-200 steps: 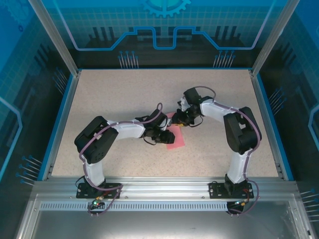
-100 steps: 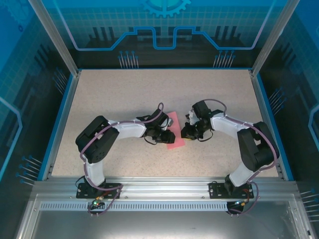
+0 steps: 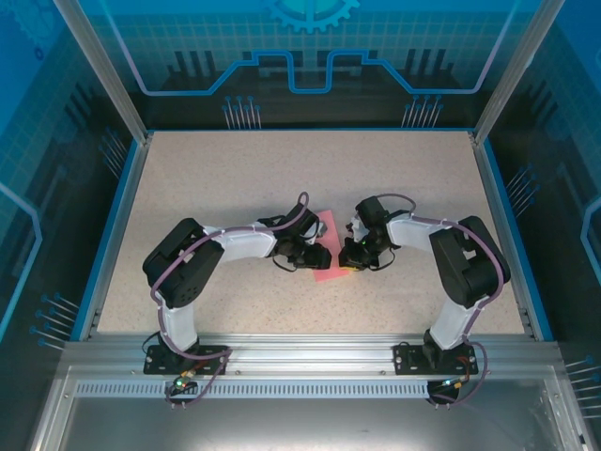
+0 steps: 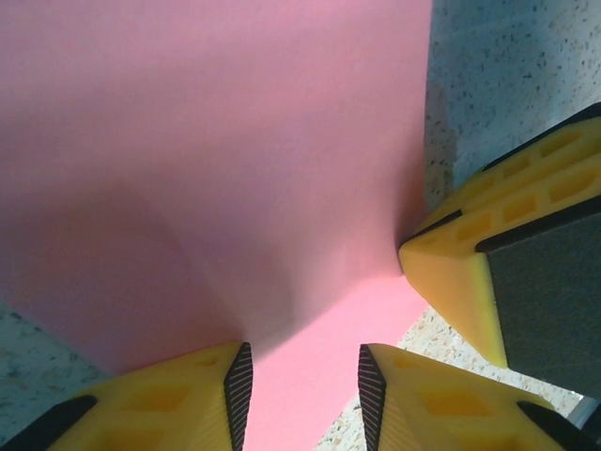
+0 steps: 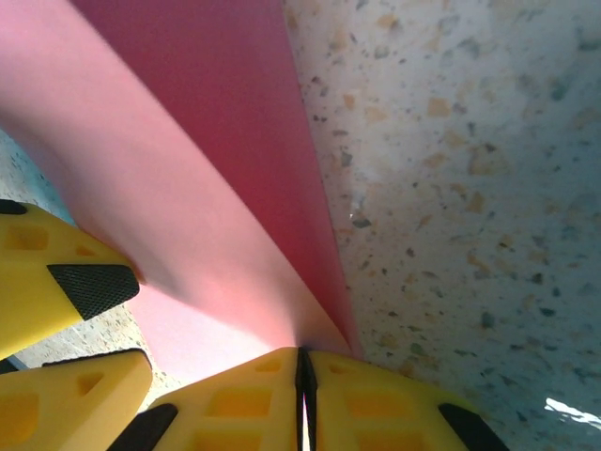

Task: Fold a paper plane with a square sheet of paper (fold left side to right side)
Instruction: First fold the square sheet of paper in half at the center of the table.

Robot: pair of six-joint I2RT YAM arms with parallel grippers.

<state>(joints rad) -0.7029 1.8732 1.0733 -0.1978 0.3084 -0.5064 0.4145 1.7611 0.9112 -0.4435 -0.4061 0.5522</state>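
1. The main risk is a tear or a skewed crease. The right fingers (image 5: pixel 376 399) are clenched flat together, and the edge of the square sheet of paper (image 5: pixel 216 188) runs into their seam. A pull off the fold's line would drag the thin sheet along the bench (image 3: pixel 207 178) or crumple it.
2. The sheet could also slip free. The pinch looks to sit at the very edge, near a corner, with little paper inside it.
3. The left fingers (image 4: pixel 178 404) are spread apart and grasp nothing. Unless they press the paper down, nothing anchors it, and the crease may wander.
4. The two sets of fingers are crowded — in the left wrist view one right finger stands touching or just beside the sheet's edge — so a bump is possible.
5. The sheet lies mid-bench between the two arms, and part of it rises off the surface in a soft curve.
6. Its near end runs through the gap between the left fingers. Its right edge ends in the right fingers' seam, with the left fingers close by on the other side.
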